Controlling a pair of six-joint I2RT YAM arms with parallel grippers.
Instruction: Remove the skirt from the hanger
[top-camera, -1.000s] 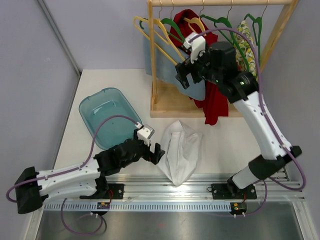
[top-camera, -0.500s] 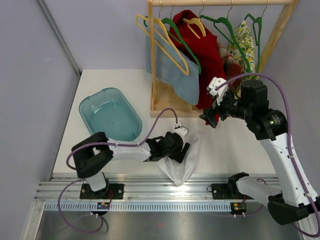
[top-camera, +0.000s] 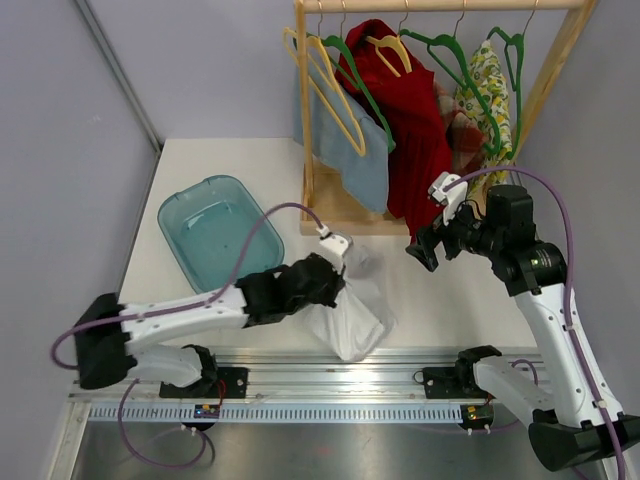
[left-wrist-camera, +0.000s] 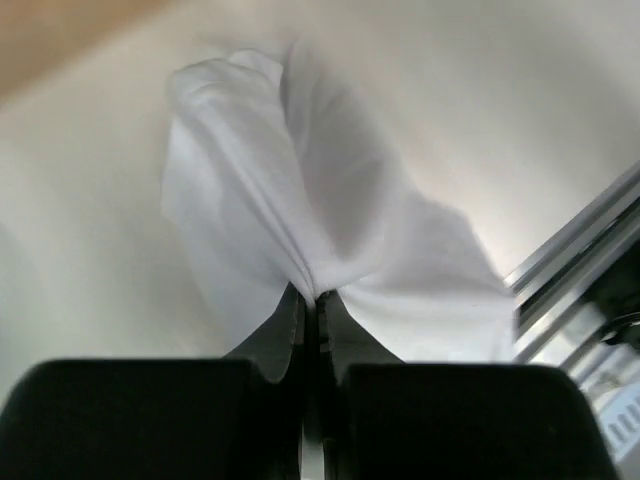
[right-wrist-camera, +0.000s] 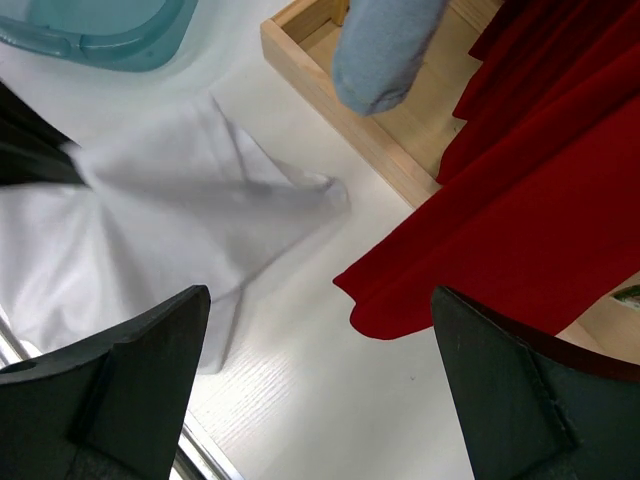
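Left wrist view: my left claw (left-wrist-camera: 311, 305) just pinched shut on the white skirt (left-wrist-camera: 340, 220), which lies on the desk (left-wrist-camera: 540, 100). My right claw (right-wrist-camera: 318, 300) hangs open. The job looks not yet done.

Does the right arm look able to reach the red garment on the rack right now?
Probably yes. The right gripper is open and empty, close by the red garment's hem, with nothing between them. The left gripper is off to the side, pinching the skirt.
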